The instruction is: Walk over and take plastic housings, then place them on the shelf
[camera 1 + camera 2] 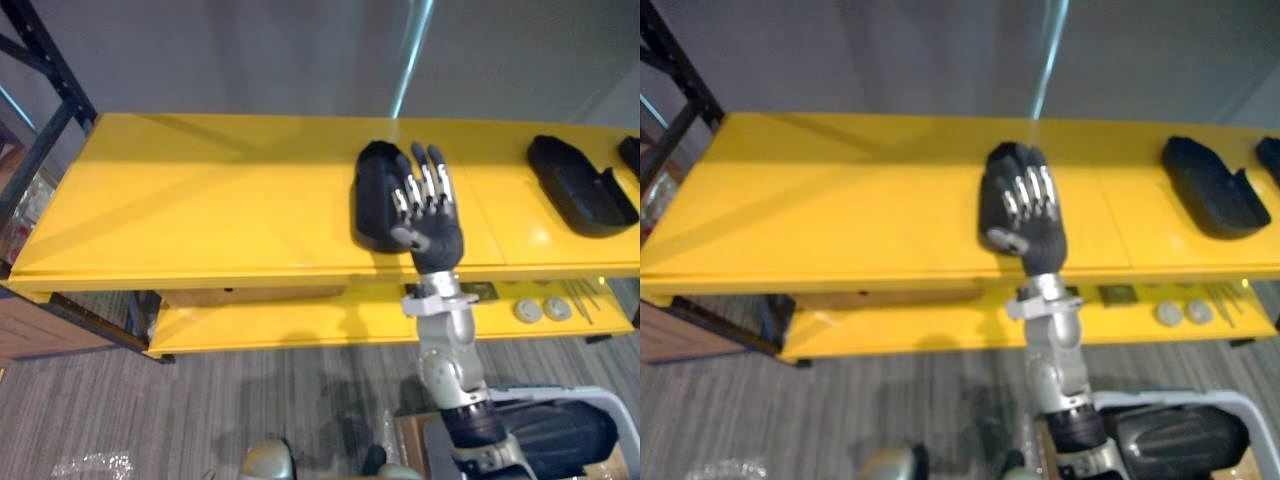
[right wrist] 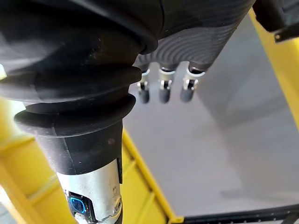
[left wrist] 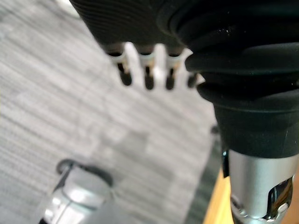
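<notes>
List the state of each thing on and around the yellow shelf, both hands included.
Right hand: open, fingers straight, lying over the middle housing.
Middle housing: flat on the top shelf, partly under the hand, no fingers curled round it.
Right housing: flat on the top shelf, untouched.
Left hand: open, fingers relaxed, holding nothing, above the floor.

This looks like a workshop or assembly area. A long yellow shelf (image 1: 200, 190) sits on a dark metal frame (image 1: 45, 100) at upper left, with black plastic housings (image 1: 580, 185) on top. Small parts (image 1: 543, 310) lie on the lower level at right, above a grey floor (image 1: 250, 400).
</notes>
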You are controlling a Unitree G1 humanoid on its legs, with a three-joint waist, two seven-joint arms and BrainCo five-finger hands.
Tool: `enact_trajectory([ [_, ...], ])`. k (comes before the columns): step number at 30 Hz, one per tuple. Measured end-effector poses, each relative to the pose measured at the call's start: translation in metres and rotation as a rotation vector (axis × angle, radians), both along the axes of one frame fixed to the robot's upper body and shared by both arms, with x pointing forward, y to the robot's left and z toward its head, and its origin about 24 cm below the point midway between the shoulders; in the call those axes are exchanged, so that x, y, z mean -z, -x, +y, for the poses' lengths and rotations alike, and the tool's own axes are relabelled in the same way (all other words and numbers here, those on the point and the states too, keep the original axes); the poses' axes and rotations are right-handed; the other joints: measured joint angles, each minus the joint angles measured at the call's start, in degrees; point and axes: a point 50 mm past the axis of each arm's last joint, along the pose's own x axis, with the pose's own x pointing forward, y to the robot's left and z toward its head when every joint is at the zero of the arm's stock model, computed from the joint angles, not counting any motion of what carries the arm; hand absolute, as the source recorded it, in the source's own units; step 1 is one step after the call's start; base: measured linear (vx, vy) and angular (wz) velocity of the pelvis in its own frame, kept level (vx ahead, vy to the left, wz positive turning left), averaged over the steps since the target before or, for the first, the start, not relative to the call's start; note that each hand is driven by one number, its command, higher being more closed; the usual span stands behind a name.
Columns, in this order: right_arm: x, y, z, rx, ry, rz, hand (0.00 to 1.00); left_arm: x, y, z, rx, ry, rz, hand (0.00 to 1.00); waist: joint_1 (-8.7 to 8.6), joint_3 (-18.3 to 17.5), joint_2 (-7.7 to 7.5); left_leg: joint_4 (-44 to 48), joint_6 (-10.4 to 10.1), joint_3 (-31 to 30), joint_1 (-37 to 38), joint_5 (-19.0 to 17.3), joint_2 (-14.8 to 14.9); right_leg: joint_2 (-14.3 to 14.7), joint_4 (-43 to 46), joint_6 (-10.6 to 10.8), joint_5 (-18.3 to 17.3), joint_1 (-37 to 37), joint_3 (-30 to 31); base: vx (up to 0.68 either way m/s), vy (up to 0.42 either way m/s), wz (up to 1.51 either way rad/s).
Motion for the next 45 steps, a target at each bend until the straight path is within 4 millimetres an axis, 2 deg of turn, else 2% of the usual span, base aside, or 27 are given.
enact_trajectory([
  [3,0.004,0.001,0.013,-0.055,0.039,0.038,0.00,0.002,0.001,-0.007,0.042,0.032,0.003,0.00,-0.05,-1.6,0.23,-0.6,0.1,0.0,0.1,0.3,-0.1,0.1,-0.2,0.0,0.0,0.0,0.1,-0.02,-0.011,0.01],
  [7,0.006,0.004,0.052,-0.168,0.180,0.060,0.00,0.002,-0.005,-0.007,0.174,0.017,0.008,0.00,0.16,-2.6,0.07,-3.1,-0.1,-0.4,1.0,2.1,-0.5,0.0,-0.3,0.0,0.0,0.1,-0.2,-0.05,-0.024,0.05],
  [11,0.008,-0.008,0.083,-0.160,0.303,0.067,0.00,-0.001,-0.018,-0.005,0.304,-0.007,-0.016,0.00,0.74,-2.6,0.06,-6.1,-0.1,-1.8,0.9,4.5,-1.1,-0.2,-0.3,-0.1,-0.1,-0.2,-1.8,-0.08,-0.035,0.22],
  [14,0.006,-0.017,0.093,-0.125,0.313,0.088,0.00,-0.001,-0.021,-0.005,0.337,-0.010,-0.018,0.00,1.19,-2.5,0.12,-7.6,-0.2,-3.2,0.9,5.9,-1.4,-0.3,-0.3,-0.3,-0.2,-0.2,-3.1,-0.07,-0.023,0.23],
  [16,0.003,-0.020,0.100,-0.106,0.312,0.095,0.00,-0.001,-0.023,-0.005,0.338,-0.009,-0.022,0.00,2.19,-2.5,0.20,-8.1,-0.3,-3.4,0.9,6.3,-1.3,-0.2,-0.3,-0.4,-0.2,-0.2,-3.4,-0.03,-0.004,0.08],
  [21,0.000,-0.029,0.116,-0.022,0.343,0.143,0.00,0.000,-0.022,-0.007,0.345,0.006,-0.010,0.00,2.79,-2.4,0.36,-8.9,-0.5,-4.3,0.8,7.0,-1.4,-0.1,-0.2,-0.6,-0.4,-0.2,-4.4,0.00,0.012,0.10],
  [24,0.009,-0.036,0.119,0.073,0.420,0.190,0.00,0.000,-0.023,-0.007,0.322,0.022,-0.017,0.00,3.70,-2.2,0.59,-8.9,-0.6,-4.5,0.8,7.1,-1.4,0.0,-0.2,-0.7,-0.4,-0.1,-4.6,0.01,0.015,0.03],
  [27,0.021,-0.044,0.124,0.132,0.497,0.259,0.00,0.000,-0.023,-0.008,0.316,0.032,-0.023,0.00,3.85,-2.1,0.87,-8.6,-0.6,-5.1,0.1,7.1,-1.5,0.0,-0.2,-0.8,-0.5,-0.2,-5.7,0.00,0.023,0.15],
  [31,0.024,-0.056,0.127,0.183,0.546,0.325,0.00,0.000,-0.026,-0.012,0.291,0.056,-0.047,0.00,4.39,-0.1,1.92,-8.5,-0.6,-6.2,-0.1,7.4,-1.6,-0.1,0.1,-0.9,-0.6,-0.1,-6.3,-0.02,0.023,0.11],
  [33,0.027,-0.063,0.123,0.224,0.551,0.372,0.00,0.000,-0.026,-0.015,0.286,0.068,-0.054,0.00,5.17,0.5,2.60,-8.5,-0.6,-6.4,-0.2,7.4,-1.6,-0.1,0.3,-0.9,-0.8,0.0,-6.7,-0.02,0.025,0.09],
  [39,0.026,-0.080,0.104,0.345,0.495,0.461,0.00,0.000,-0.031,-0.022,0.290,0.085,-0.073,0.00,5.37,3.3,4.11,-7.0,-0.7,-8.2,-1.1,7.5,-1.6,-0.7,2.9,-0.7,-2.6,-0.1,-8.8,-0.02,0.024,0.17],
  [43,0.028,-0.088,0.090,0.425,0.500,0.515,0.00,0.000,-0.031,-0.023,0.296,0.088,-0.074,0.00,5.57,3.4,4.31,-6.8,-0.7,-8.2,-0.9,7.5,-1.6,-0.9,3.8,-0.4,-3.3,-0.1,-8.9,0.00,0.013,0.02],
  [45,0.027,-0.094,0.076,0.495,0.474,0.548,0.00,0.000,-0.032,-0.023,0.298,0.087,-0.079,0.00,5.84,3.6,4.52,-6.8,-0.7,-8.2,-0.8,7.5,-1.6,-1.0,4.3,-0.5,-3.6,-0.2,-9.0,0.00,0.000,0.00],
])
